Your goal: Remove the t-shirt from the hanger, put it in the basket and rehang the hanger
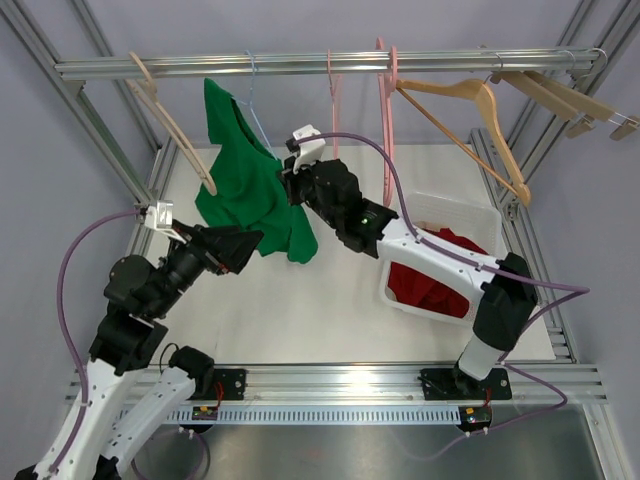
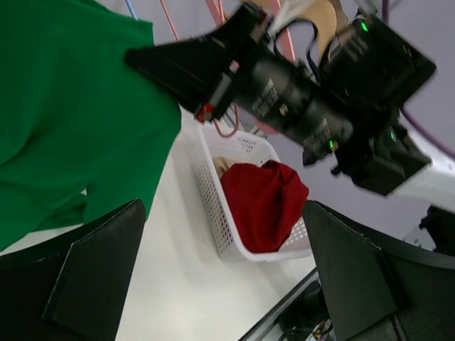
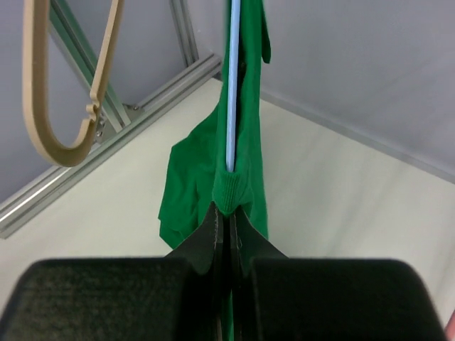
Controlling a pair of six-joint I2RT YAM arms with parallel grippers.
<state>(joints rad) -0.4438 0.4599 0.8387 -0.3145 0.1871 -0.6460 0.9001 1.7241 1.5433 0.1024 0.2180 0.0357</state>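
The soft green shirt (image 1: 250,195) hides most of the thin blue hanger (image 3: 229,106). The right gripper (image 3: 226,213) pinches its shoulder; the left gripper (image 2: 222,234) is spread wide.

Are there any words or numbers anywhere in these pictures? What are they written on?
Nothing here can be read for sure.
Small white print on the black casing of the right arm, seen from the left wrist: too blurred to read.
green t-shirt: no print showing.
white basket: no label showing.
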